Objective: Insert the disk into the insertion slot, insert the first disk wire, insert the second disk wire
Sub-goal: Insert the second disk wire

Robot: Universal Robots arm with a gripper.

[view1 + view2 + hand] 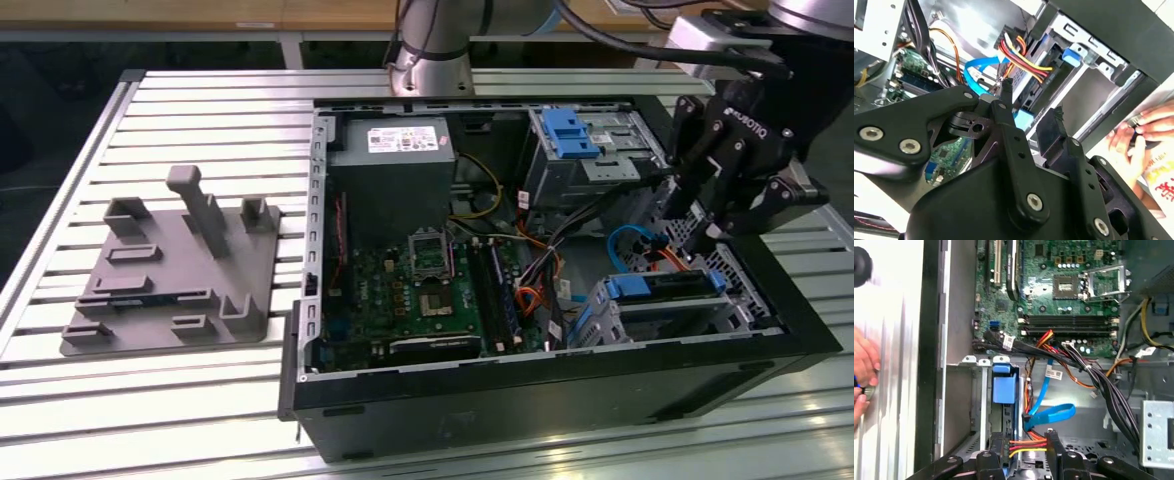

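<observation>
First wrist view puts the pincer (1024,439) closest, low over the drive corner of the open computer case (534,390). The red and yellow wires (1026,444) run straight across its mouth; whether it clamps them or merely straddles them I cannot tell. Trouble would likely start there. A connector meeting its socket slightly askew could jam or bend. A tug on the bundle could drag the blue cable (1051,415), which loops just beside it.

Just beyond the pincer lies the disk (1004,386), its blue carrier apparently seated in the insertion slot (980,405). The disk is directly ahead of the pincer and very near; whether they touch I cannot say. In the exterior view the disk lies just below the pincer, toward that view's right.

Farther on is the motherboard (1064,290). Outside the case wall is a person's hand (1134,137), and a sideways swing of the arm could meet it.
</observation>
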